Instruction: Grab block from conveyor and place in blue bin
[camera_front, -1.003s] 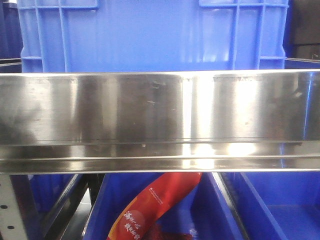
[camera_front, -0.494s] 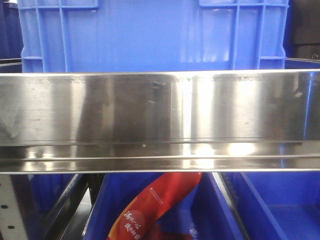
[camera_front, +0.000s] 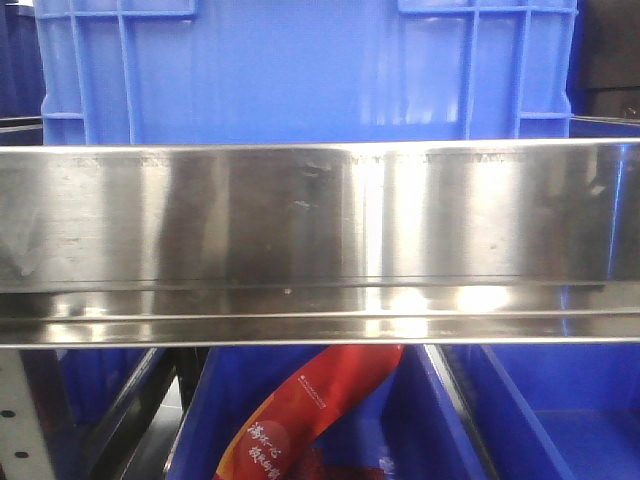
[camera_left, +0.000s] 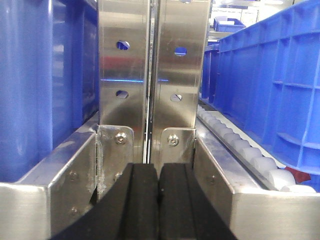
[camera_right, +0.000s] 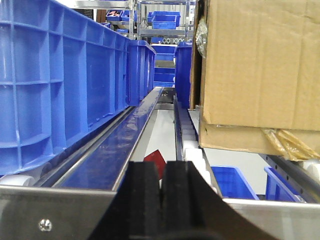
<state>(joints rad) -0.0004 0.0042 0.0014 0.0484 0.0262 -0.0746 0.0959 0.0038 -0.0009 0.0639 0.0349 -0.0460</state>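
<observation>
No block or dark grey belt is showing in any view, so can't tell where either is sitting. Blue bins are showing though: front cam is looking at a big ribbed blue plastic crate (camera_front: 300, 70) sitting on top of a wide brushed stainless steel rail (camera_front: 320, 240) that's spanning the whole frame. Below the rail, an open blue plastic bin (camera_front: 410, 420) is holding a red printed plastic pouch (camera_front: 300, 415) lying tilted, w/ another blue bin (camera_front: 560, 410) just beside it on the right. Left gripper (camera_left: 159, 200): black pads are sitting together, only a thin seam btwn them, nothing clamped. It's facing two upright stainless steel posts w/ oval holes (camera_left: 152, 65), blue crate wall (camera_left: 45, 80) on the left side of the view, a row of white plastic rollers (camera_left: 240, 145) running along the right side under a long blue ribbed crate (camera_left: 275, 85). Right gripper (camera_right: 162, 200): black pads are also pressed together, empty. It's looking down a steel roller lane (camera_right: 125, 145) reflecting blue, w/ a tall blue ribbed crate (camera_right: 60, 80) along the left side of the view and a brown cardboard box (camera_right: 260, 70) sitting on rollers at right. A small red object (camera_right: 155, 161) is showing just above the pads, too small to ID.
</observation>
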